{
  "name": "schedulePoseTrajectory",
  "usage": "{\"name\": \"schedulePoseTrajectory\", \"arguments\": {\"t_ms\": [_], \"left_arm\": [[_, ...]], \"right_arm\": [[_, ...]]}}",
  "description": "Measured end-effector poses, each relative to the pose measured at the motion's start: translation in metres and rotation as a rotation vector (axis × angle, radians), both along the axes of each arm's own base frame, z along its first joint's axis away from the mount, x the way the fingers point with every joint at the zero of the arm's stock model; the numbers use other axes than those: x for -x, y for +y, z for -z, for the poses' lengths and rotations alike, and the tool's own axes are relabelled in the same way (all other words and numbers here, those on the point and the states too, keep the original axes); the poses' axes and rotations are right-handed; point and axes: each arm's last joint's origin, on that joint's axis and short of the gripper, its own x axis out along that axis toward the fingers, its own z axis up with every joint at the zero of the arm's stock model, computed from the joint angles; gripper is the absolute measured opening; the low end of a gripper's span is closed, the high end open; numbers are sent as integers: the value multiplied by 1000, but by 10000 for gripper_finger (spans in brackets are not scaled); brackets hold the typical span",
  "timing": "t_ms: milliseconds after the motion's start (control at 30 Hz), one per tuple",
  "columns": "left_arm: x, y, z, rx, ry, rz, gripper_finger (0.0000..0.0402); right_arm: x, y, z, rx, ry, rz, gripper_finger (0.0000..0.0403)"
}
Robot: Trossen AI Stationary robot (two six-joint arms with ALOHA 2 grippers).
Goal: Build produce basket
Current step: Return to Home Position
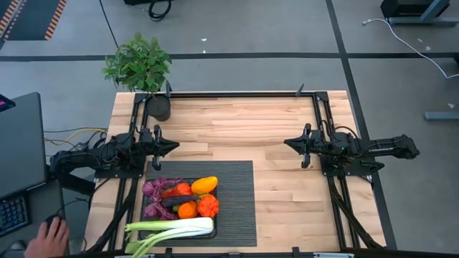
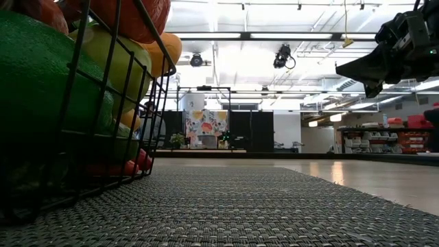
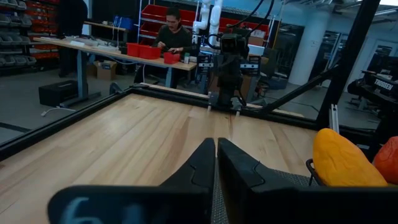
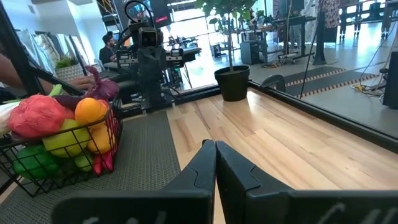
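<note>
Looking down now on the basket [image 1: 143, 212], sitting at seven o'clock on the table [image 1: 251, 122], on the nine o'clock side of the dark ribbed mat [image 1: 237, 208] and piled with the produce [image 1: 188, 204]. Picking out a leafy purple vegetable [image 1: 152, 190] at ten o'clock in the basket, a yellow fruit [image 1: 204, 185] at one o'clock, an orange [image 1: 187, 210] near the middle, a red-orange pepper [image 1: 209, 206] at four o'clock and a dark eggplant [image 1: 178, 201] lying across the heap. Spotting the leek [image 1: 176, 228] stretched along the six o'clock rim, with its green leaves poking out past the seven o'clock corner.

Finding the left gripper [image 1: 174, 145] hanging at ten o'clock over bare wood, just beyond the mat's twelve o'clock edge, with fingers [image 3: 199, 168] pressed together and nothing between them. Finding the right gripper [image 1: 287, 143] at two o'clock, well apart from the basket, likewise with fingers [image 4: 199, 165] pressed tight and carrying nothing. Seeing both tips aimed inward, toward each other across the table's middle.

Noting the potted plant [image 1: 140, 63] at the eleven o'clock corner. Catching a person's hand [image 1: 51, 238] off the table at eight o'clock, near a keyboard [image 1: 10, 215].
</note>
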Motion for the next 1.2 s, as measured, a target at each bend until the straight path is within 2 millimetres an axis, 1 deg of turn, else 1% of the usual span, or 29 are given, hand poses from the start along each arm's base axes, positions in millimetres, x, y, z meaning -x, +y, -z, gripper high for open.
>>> {"name": "schedulePoseTrajectory", "arguments": {"t_ms": [267,567,833,1200], "left_arm": [[0,0,0,0,0,0,17],[0,0,0,0,0,0,29],[0,0,0,0,0,0,19],[0,0,0,0,1,0,30]], "right_arm": [[0,0,0,0,0,0,16],[0,0,0,0,0,0,16],[0,0,0,0,0,0,16],[0,0,0,0,0,0,16]]}}
